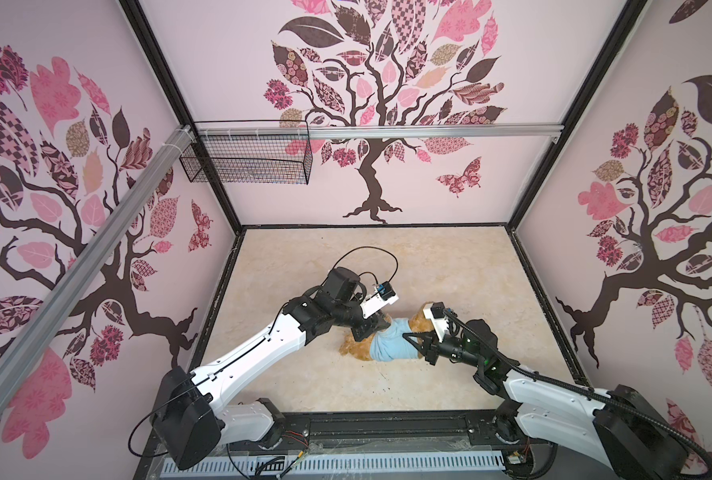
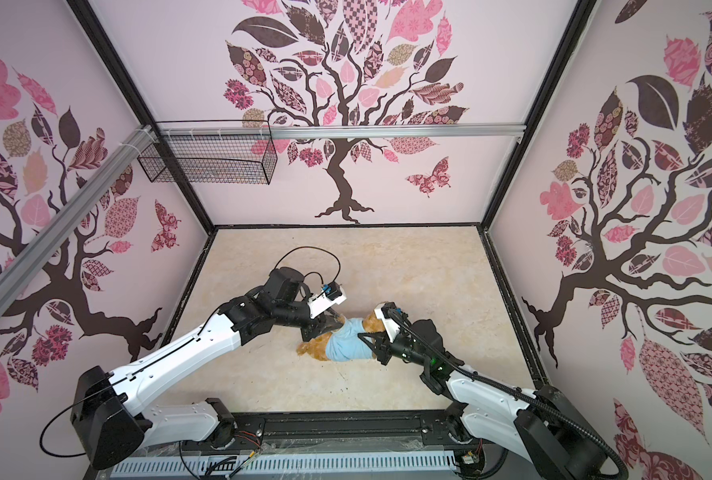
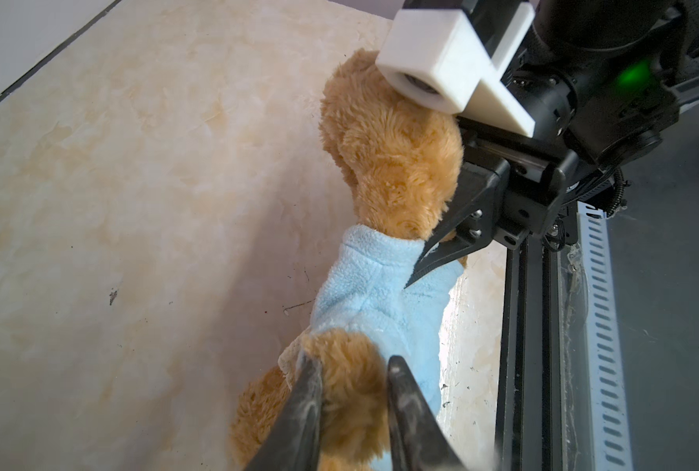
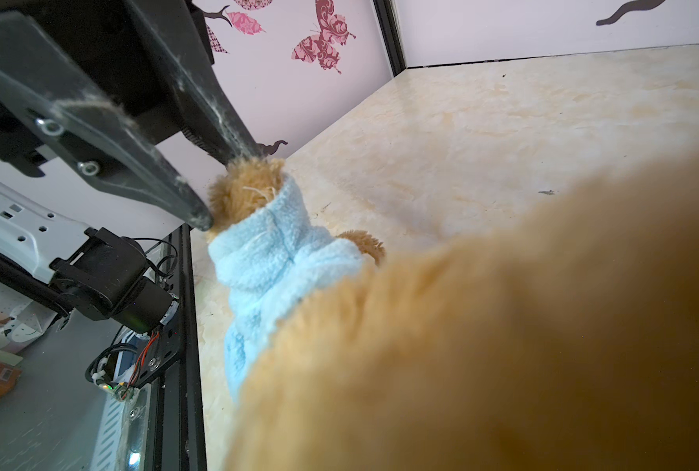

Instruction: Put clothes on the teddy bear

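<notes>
Plush bear (image 1: pixel 356 348) is found lying on the tabletop (image 1: pixel 387 257), right of centre toward the near edge, head to the right. A blue hoodie (image 1: pixel 389 343) covers the torso. The right gripper (image 3: pixel 419 265) is shut on hoodie fabric at the neck, judged to anchor the garment. The left gripper (image 3: pixel 354 361) is set partly apart astride the paw (image 4: pixel 241 191) emerging from a sleeve (image 4: pixel 266 228). A firm clamp cannot be confirmed. Drawing the arm through is judged the step in hand.

We see the teddy bear (image 1: pixel 356 348) lying on the marbled table (image 1: pixel 304 266), a light blue hoodie (image 1: pixel 389 341) over its trunk. The left gripper (image 1: pixel 370 329) touches its far side, and the right gripper (image 1: pixel 413 341) meets the hoodie's right end.
</notes>
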### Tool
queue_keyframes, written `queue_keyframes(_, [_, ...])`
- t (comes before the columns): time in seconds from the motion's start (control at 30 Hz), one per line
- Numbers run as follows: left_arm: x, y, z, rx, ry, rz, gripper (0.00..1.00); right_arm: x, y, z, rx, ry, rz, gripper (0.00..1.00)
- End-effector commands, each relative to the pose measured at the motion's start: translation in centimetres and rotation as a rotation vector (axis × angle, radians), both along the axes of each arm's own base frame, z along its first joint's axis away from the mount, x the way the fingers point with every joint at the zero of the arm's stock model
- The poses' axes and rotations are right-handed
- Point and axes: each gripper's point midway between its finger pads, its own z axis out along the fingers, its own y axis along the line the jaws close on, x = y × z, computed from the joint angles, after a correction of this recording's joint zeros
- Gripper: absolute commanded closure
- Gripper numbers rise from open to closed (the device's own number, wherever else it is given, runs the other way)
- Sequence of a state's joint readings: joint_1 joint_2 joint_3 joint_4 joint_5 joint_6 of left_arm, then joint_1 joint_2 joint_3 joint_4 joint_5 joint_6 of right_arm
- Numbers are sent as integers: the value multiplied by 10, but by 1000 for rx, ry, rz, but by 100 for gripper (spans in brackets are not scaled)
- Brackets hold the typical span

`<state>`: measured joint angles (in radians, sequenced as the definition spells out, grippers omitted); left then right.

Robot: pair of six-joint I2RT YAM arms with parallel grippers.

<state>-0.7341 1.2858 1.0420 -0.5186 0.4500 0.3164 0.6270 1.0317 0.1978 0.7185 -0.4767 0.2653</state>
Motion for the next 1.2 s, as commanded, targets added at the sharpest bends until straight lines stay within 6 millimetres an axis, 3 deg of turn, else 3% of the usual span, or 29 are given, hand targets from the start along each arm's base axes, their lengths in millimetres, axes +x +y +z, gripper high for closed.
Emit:
queue_keyframes(0.0, [4,-1,0,15,-7,9,65,3,8,30,53,-75,28,100])
queue_keyframes(0.33, [20,2,14,-94,55,101,64,2,5,26,41,-72,20,100])
queue_keyframes(0.7, [3,-2,-11,-8,107,26,64,3,6,28,46,-74,19,100])
queue_keyframes(0.87, [1,-5,-14,-2,131,14,78,5,3,28,51,-67,-7,100])
queue_keyframes(1.0, [0,-9,11,-121,150,23,100,28,-16,4,-28,23,-190,95])
queue_keyframes(1.17, [12,1,46,-370,211,97,100,50,-63,-39,-224,181,-491,82])
